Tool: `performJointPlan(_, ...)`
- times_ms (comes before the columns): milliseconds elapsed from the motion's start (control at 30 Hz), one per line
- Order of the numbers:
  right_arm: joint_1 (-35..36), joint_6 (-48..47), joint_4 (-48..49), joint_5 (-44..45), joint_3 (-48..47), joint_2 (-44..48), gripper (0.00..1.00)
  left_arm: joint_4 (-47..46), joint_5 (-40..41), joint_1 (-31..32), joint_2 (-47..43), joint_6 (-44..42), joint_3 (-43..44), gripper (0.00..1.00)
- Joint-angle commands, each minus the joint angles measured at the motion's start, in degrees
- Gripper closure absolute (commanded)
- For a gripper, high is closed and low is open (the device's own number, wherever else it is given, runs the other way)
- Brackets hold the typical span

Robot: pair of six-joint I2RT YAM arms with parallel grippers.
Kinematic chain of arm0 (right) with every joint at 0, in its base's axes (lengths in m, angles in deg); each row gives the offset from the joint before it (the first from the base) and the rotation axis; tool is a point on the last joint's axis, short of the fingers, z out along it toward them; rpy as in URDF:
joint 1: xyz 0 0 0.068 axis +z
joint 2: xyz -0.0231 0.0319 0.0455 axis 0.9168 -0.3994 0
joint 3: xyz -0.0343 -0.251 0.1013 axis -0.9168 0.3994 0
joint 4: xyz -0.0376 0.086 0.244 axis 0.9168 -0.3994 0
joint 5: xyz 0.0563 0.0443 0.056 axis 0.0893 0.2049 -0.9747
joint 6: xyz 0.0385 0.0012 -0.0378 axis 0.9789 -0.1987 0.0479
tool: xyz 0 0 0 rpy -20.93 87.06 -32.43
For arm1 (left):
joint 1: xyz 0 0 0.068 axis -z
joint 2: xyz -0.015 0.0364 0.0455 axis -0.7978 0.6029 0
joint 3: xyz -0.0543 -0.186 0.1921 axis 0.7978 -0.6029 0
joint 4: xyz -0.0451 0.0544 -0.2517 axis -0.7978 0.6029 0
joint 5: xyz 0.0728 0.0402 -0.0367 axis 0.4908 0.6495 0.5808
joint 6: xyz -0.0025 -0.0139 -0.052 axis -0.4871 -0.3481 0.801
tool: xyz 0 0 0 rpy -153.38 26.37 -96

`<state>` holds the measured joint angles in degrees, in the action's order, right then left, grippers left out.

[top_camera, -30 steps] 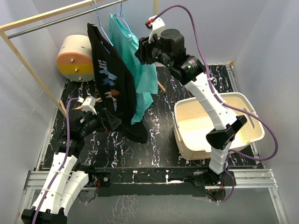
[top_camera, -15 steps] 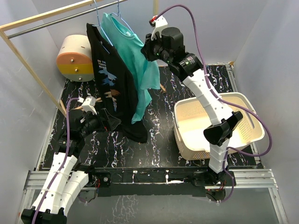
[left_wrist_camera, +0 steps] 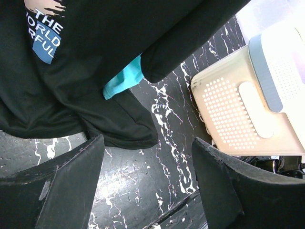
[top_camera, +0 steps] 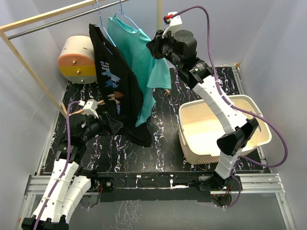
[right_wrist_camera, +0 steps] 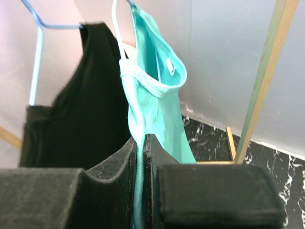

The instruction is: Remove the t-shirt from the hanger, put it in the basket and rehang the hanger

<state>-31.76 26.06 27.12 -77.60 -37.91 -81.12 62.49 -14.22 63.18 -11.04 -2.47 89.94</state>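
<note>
Top external: R arm reaches up and back. The right gripper is clamped on the side edge of the teal t-shirt, w/ cloth drawn out toward the fingers. That tee hangs on a pale hanger from the rail, just left of the R fingers. The black t-shirt on a blue hanger is next along, farther from those fingers and touching the teal one. The left gripper sits low over the table, tips toward the black tee's hem and just beside it; contact can't be told from this view. The basket is well below and right of the R fingers.

Left wrist: both fingers stand spread, nothing btwn them, only bare table in the gap. The black hem lies just past the fingertips, not inside them. A bit of teal peeks out beyond, under a black sleeve. The basket lies past the right-hand finger.

Right wrist: fingers are pressed together w/ a strip of teal cloth pinched btwn them. The tee rises from the fingers to its neckline, where the pale hanger wire enters. The black tee hangs left of the fingers. A wooden post stands to their right.
</note>
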Motion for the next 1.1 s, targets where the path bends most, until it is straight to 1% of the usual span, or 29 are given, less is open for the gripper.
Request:
performJointPlan(0,-0.36,3.63,14.77,3.6,-0.39,5.8,0.92,-0.03,0.16,0.35,-1.16,-0.07,0.84,0.27)
performJointPlan(200,-0.35,5.88,17.56,5.42,-1.42,6.15,0.92,0.0,0.34,0.41,-1.7,-0.05,0.89,0.23)
performJointPlan(300,-0.33,6.24,17.8,6.2,-0.44,7.43,0.92,-0.08,0.41,0.42,-2.26,-0.1,0.78,0.21)
performJointPlan(400,-0.35,6.22,18.11,7.01,3.2,10.67,0.92,-0.32,0.47,0.41,-2.95,-0.07,0.67,0.19)
performJointPlan(533,-0.33,6.0,19.15,6.96,11.44,17.96,0.92,-0.77,0.4,0.41,-3.53,-0.03,0.4,0.14)
performJointPlan(667,-0.34,6.39,18.19,6.03,18.97,25.06,0.92,-1.28,-0.12,0.46,-3.6,-0.03,0.47,0.1)
performJointPlan(767,-0.33,6.87,16.18,4.46,24.58,31.44,0.92,-2.2,-1.03,0.44,-4.29,-0.31,0.76,0.09)
performJointPlan(867,-0.33,7.21,11.94,2.43,28.72,37.99,0.92,-3.92,-2.29,0.44,-5.78,-0.26,2.37,0.08)
performJointPlan(967,-0.35,7.88,6.41,-0.7,31.23,44.15,0.92,-5.65,-4.96,0.45,-6.83,-0.79,7.49,0.07)
performJointPlan(1067,-0.33,8.57,-1.1,-4.86,31.64,49.64,0.92,-6.27,-7.48,0.42,-5.64,-1.37,15.06,0.07)
